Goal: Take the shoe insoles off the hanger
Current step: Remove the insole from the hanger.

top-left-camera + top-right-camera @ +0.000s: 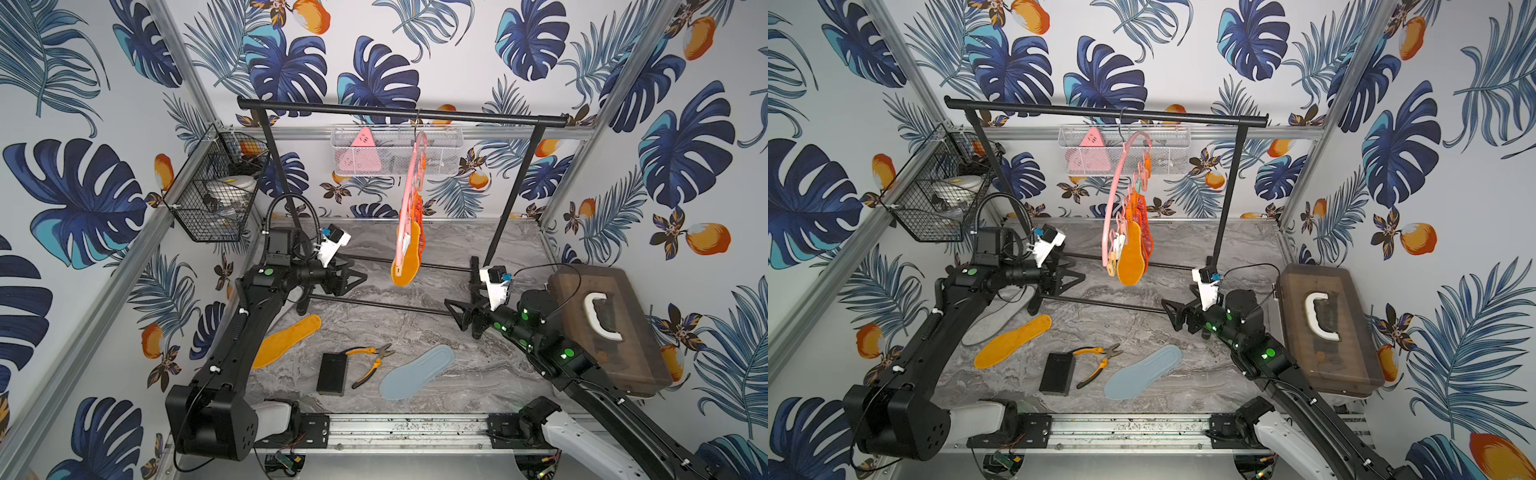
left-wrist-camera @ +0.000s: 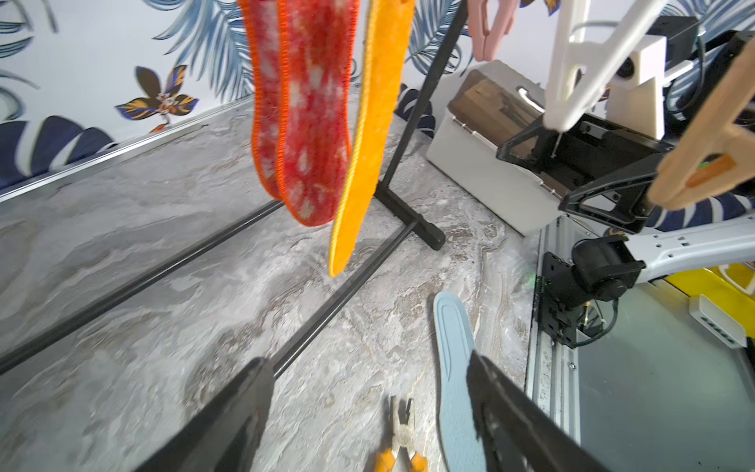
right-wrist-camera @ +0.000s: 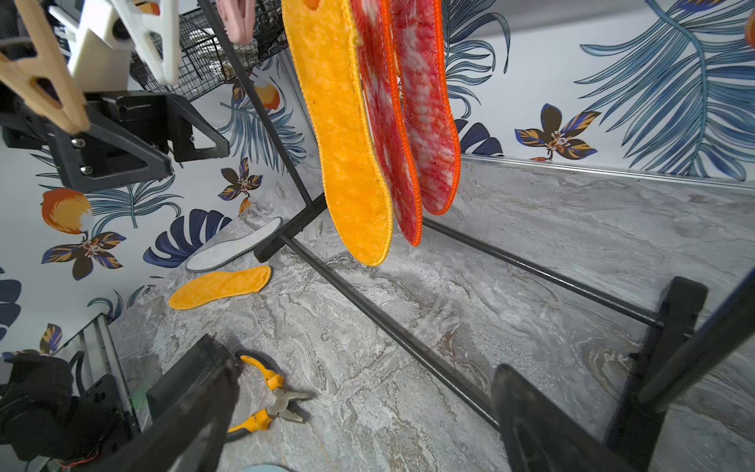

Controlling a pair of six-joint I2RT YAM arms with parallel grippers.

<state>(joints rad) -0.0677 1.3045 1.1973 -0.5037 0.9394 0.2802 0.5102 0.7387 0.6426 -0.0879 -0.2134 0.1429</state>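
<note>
Pink plastic forms the hanger (image 1: 1111,199). It hangs by its metal hook from the top bar of the black garment rack (image 1: 399,112), at centre frame in both top views, turned nearly edge-on to the camera.

**Items on the hanger**
- One yellow-orange insole (image 1: 1130,259) and two red plush insoles (image 1: 1145,232) are clipped on.
- Each is held by a peg at its upper end only. The rest hangs free above the marble table (image 1: 415,303), packed face to face.
- This single-end clamping suggests a downward pull should release each one.
- Several empty pegs (image 1: 1115,249) dangle beside them.

**Items already off**
- A second yellow-orange insole (image 1: 286,340) lies flat at lower left of centre.
- A light blue insole (image 1: 417,372) lies flat at lower centre.
- A pale grey insole (image 3: 235,245) lies beside the rack foot, partly hidden under the left arm in a top view.
- All three lie near the rack base, leaving the space under the hanger free.

**End effectors**
- The left gripper (image 1: 359,269) sits left of the hanging insoles, jaws apart and empty.
- The right gripper (image 1: 453,313) sits lower right of them, jaws spread wide and empty.
- Both point toward the hanger from opposite sides. This is judged a ready stance for the next grasp.

**Not part of the task**
- The yellow-handled pliers (image 1: 372,363) and the black block (image 1: 332,374) lie on the table between the fallen insoles.
</note>
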